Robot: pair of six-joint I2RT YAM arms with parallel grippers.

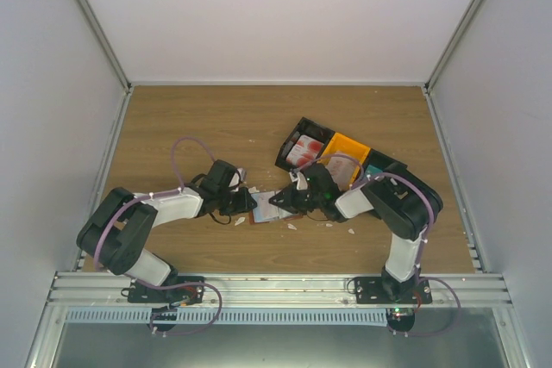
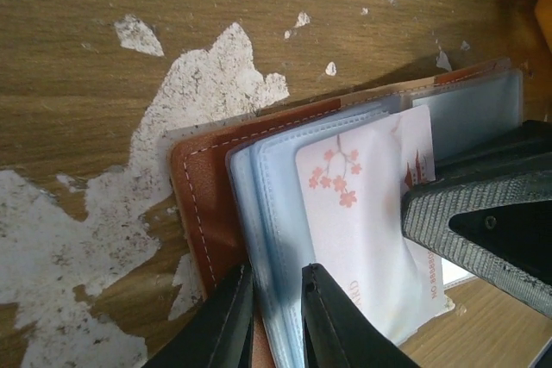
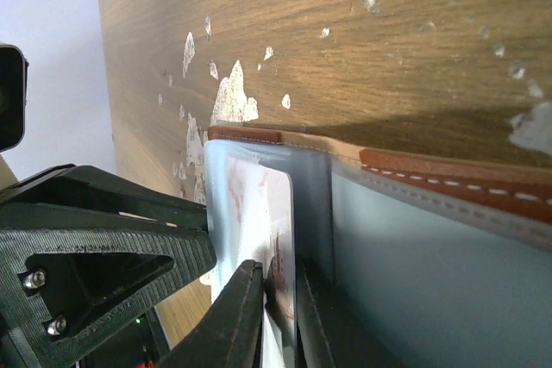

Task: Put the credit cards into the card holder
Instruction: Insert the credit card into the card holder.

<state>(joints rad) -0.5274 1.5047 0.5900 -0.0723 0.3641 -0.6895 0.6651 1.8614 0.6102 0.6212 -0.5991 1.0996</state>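
The reddish-brown card holder (image 1: 261, 213) lies open on the table between both grippers. My left gripper (image 1: 247, 204) (image 2: 274, 275) is partly open at the holder's pale blue pockets (image 2: 272, 178), beside its leather cover (image 2: 203, 204). A pinkish-white credit card (image 2: 362, 213) (image 3: 263, 204) with red blossoms sits partly inside a pocket. My right gripper (image 1: 289, 202) (image 3: 278, 277) straddles the card's outer edge, jaws slightly apart, with a thin dark gap beside the card. In the right wrist view the leather edge (image 3: 431, 180) runs along the top. A red-and-white credit card (image 1: 302, 152) lies in a bin behind.
Black bins (image 1: 297, 131) and an orange bin (image 1: 348, 146) stand just behind the right gripper. Small white scraps (image 1: 240, 221) dot the wood around the holder, and pale worn patches (image 2: 216, 84) mark the tabletop. White walls enclose the table.
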